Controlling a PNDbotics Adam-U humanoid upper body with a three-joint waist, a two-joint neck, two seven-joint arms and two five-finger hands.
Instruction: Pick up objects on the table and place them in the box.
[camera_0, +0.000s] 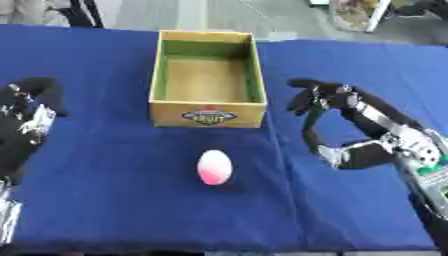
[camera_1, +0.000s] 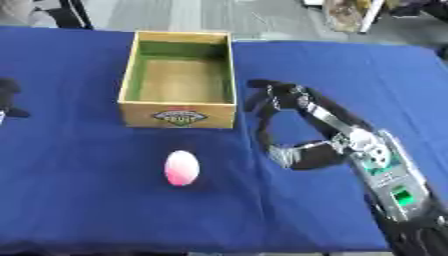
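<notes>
The right hand (camera_0: 350, 127) hangs over the blue-covered bench (camera_0: 105, 200), reaching in from the right side, its fingers (camera_0: 306, 95) spread and curved downward and the thumb (camera_0: 337, 155) set apart below them, with nothing between them. It holds nothing; it is open.

A pink and white egg-shaped object (camera_0: 214, 167) lies on the bench to the left of this hand, a little nearer the robot than the thumb tip. There is bare blue cloth between the object and the thumb, so the two do not touch. The object lies on its own, with its long axis pointing roughly away from the robot.

The box (camera_0: 208, 114), an open yellow cardboard one with green inner walls and a label on its near face, stands further from the robot than the object and to the left of the right hand's fingers. The fingers are close beside its near right corner but apart from it. The inside of the box shows only its bare floor. The object lies just in front of the box's near wall, roughly in line with its middle.

The left hand (camera_0: 31, 112) shows at the left edge, well away from the object and from the box, fingers relaxed and holding nothing.
</notes>
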